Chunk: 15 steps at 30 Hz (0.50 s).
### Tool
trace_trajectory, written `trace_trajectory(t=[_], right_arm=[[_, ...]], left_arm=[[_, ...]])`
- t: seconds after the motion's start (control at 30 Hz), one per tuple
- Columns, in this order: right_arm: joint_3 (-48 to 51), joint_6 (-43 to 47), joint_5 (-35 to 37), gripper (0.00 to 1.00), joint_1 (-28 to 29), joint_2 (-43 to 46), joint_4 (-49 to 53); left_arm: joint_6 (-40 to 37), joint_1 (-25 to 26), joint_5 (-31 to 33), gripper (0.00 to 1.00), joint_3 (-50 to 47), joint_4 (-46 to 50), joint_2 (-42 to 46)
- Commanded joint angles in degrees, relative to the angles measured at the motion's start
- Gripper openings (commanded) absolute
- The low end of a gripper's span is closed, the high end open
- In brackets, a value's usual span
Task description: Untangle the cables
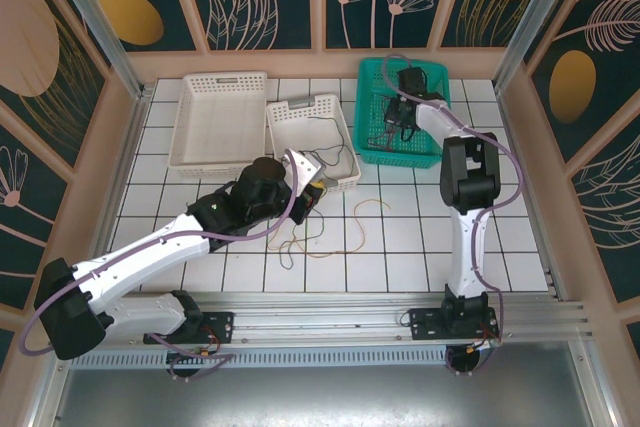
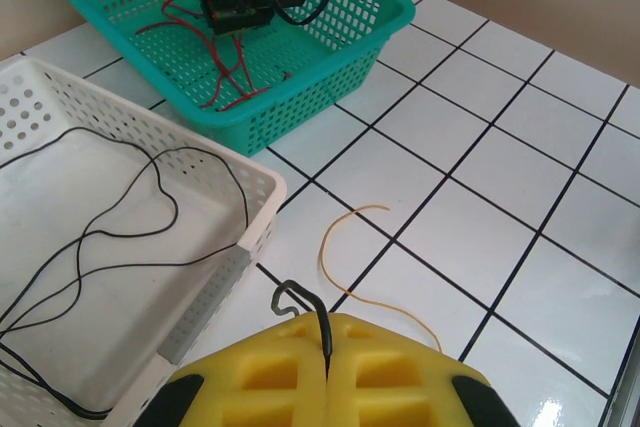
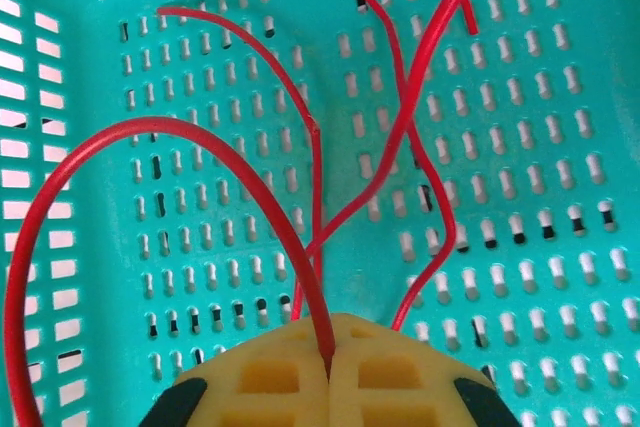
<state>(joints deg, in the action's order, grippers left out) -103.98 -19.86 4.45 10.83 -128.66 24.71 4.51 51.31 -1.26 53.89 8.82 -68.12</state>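
Sorting is partly done. Red cables [image 3: 403, 122] lie in the teal basket [image 2: 330, 97], and the right gripper [image 3: 330, 367] is clamped on 1 red strand there. Black cables [image 2: 205, 153] lie in the white basket [image 2: 255, 182]. The left gripper [image 2: 326, 367], just beside it, is clamped on 1 black strand. 1 yellow cable [image 2: 322, 252] lies loose on the table [image 2: 480, 247], apparently not yet sorted.

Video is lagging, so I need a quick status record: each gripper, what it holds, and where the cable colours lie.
left gripper: shut on a black cable, just outside the small white basket
right gripper: shut on a red cable, inside the teal basket
other black cables: in the small white basket
other red cables: in the teal basket
yellowish cable: loose on the tiles, untouched
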Motion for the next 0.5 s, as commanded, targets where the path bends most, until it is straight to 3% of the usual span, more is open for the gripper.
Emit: trace_trajectory(t=[0.0,0.13,0.47], right_arm=[[-1.78,0.52,0.39,0.16,-0.02,2.45,3.78],[-1.19,0.08,-1.87,0.28,0.16,5.33,3.6],[-0.16,0.67,2.45,0.37,0.18,10.01,4.82]], left_arm=[[-0.46,-0.31,-1.04,0.0,1.48,0.32,-0.26],[-0.47,-0.28,-1.04,0.0,1.53,0.41,-0.26],[-0.44,-0.3,-1.11,0.0,1.49,0.5,0.09]])
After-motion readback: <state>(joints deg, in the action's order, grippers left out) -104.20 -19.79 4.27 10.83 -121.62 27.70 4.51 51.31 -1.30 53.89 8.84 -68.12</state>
